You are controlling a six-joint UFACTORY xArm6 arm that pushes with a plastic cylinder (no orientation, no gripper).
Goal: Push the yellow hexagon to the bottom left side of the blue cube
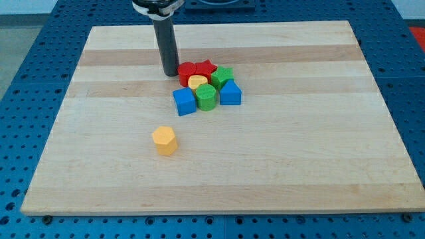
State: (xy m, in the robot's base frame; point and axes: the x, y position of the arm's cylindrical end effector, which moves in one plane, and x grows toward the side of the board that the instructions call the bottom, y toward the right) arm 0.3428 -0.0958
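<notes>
The wooden table [265, 172] fills most of the view, and the blue cube [184, 101] serves as the landmark for everything on it.

Furthest toward the view's left lies the yellow hexagon [164, 141], standing alone below the blue cube and a little to its left, well apart from it and from every other block.

Next comes the dark rod, which drops in from the view's top; my tip [170, 73] rests on the table above the blue cube and slightly to its left, just beside the red block [186, 72] at the upper left of the cluster. Whether tip and red block actually touch cannot be told. There is no pincer on this arm, only the rod, so no opening or holding state can be told.

The blue cube sits at the lower left corner of the cluster. Directly above it is the red block, whose shape is unclear. Up and to the cube's right is a small yellow block [198, 81], partly hidden. Just right of the cube, touching it, stands a green cylinder [206, 97]. Above and right is a red star [206, 67]. Further right are a green block [223, 76] and, below it, a second blue block [230, 93].
</notes>
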